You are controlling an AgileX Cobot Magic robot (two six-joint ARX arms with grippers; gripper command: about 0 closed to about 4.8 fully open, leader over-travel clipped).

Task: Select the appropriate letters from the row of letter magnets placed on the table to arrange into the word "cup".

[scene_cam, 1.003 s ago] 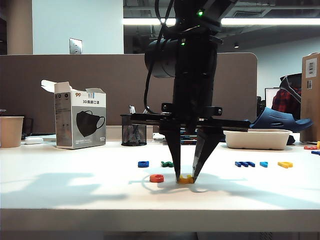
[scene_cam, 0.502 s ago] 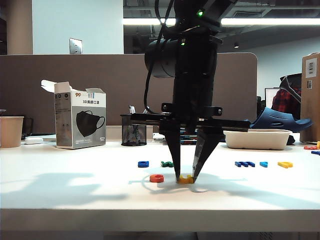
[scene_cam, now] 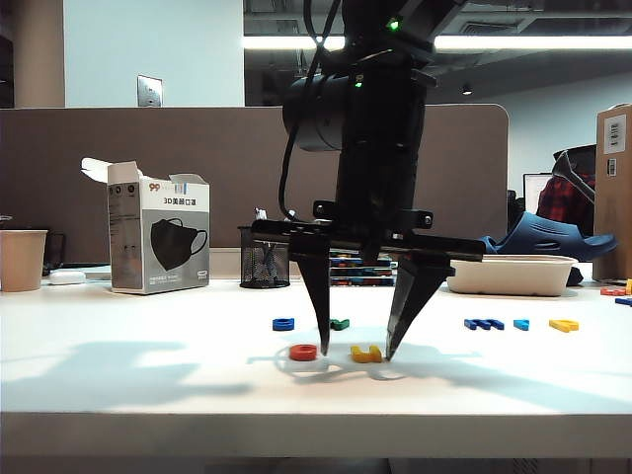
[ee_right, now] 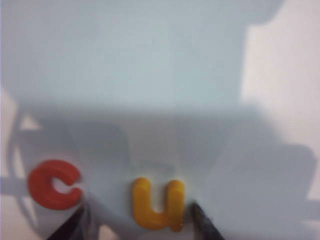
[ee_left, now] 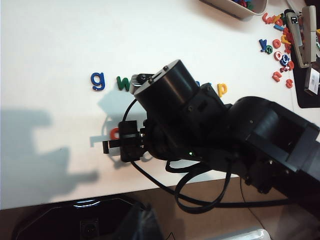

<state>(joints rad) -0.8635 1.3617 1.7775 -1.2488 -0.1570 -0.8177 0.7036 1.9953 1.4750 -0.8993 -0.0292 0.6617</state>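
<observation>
On the white table, my right gripper points straight down and stands open, fingertips at the surface. The yellow "u" lies flat between the fingers, free of both. The red-orange "c" lies just left of it, outside the left finger. Behind is the row: a blue letter, a green one, a dark blue one, a cyan one and the yellow "p". My left gripper hangs back off the table's edge, its dark fingers together.
A mask box, a mesh pen cup and a paper cup stand at the back left. A white tray and a blue shoe are at the back right. Several loose letters lie beside the tray.
My right gripper has opened and let go of the yellow "u", which now lies on the table. The red "c" sits slightly further left. The arms have kept still.
</observation>
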